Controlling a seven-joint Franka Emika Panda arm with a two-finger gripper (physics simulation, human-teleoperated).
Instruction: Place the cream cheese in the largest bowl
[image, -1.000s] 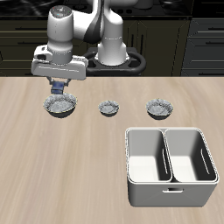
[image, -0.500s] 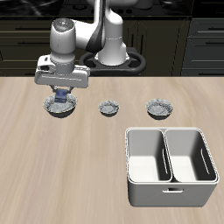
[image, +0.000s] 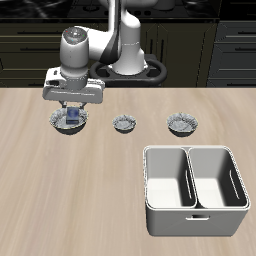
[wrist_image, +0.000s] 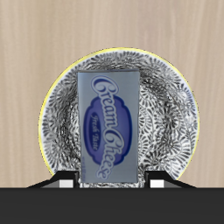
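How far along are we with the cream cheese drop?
Carry looks done: the cream cheese sits over the largest bowl. In hand: the gripper is low above the bowl; whether it grips the box is unclear. Left: confirm release and lift clear.

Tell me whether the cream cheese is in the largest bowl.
In: the cream cheese lies inside the largest bowl, its rim showing around the box.

The gripper (image: 70, 108) is lower over the largest bowl (image: 58, 123) than a second ago, and the cream cheese (image: 72, 117) between its fingers now sits down inside the bowl's rim instead of hanging above it.
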